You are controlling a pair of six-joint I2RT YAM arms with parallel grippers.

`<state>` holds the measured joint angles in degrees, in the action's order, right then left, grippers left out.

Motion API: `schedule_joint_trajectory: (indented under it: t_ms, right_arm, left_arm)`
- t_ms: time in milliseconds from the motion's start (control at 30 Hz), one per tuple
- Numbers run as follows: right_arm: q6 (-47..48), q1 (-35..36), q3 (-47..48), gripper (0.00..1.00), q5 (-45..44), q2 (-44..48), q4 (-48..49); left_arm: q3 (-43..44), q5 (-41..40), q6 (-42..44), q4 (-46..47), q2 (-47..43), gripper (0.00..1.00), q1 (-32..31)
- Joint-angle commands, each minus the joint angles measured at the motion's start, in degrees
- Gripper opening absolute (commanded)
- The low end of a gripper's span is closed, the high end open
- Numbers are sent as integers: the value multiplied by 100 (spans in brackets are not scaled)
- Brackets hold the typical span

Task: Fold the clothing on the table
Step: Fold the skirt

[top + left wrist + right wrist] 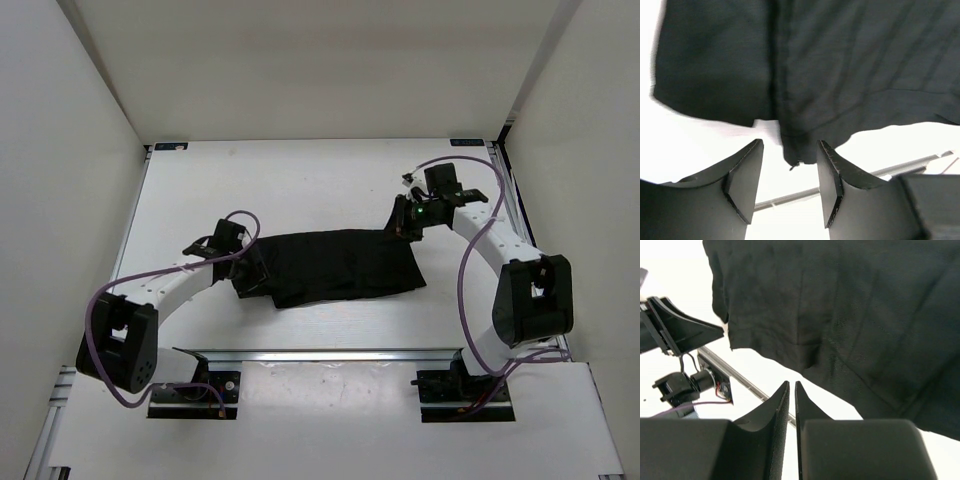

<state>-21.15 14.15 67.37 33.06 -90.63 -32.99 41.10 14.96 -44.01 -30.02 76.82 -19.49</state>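
Two pincers flanking black skirt (340, 265)

Black skirt (340, 265) lying flat mid-table (300, 180), apparently folded over, edges uneven

The clothing (340, 265) is plain matte black with faint pleat lines and no print, on a white table (300, 185) edged with silver rail and small blue corner marks; the 2 arms are white with black joints, purple cables and 1 green light on the right arm
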Motion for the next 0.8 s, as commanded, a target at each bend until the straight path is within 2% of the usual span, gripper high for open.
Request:
schedule_joint_trajectory:
  t_ms: [0, 233, 400, 500, 767]
  right_arm:
    - [-74, -105, -189, 13, -106, 317, 38]
    - [-74, -176, -374, 13, -19, 388, 56]
    - [5, -237, -374, 13, -54, 405, 12]
    - [67, -290, -400, 13, -45, 379, -14]
    - [93, -299, -401, 13, -36, 318, -110]
  left_arm:
    - [-120, -301, -46, -48, -105, 57, 24]
    - [-418, -21, -362, 461, 53, 54, 6]
    - [-182, -20, -468, 453, 114, 52, -126]
    - [-164, 278, -600, 515, 88, 52, -38]
    - [-172, 42, -696, 576, 79, 49, -160]
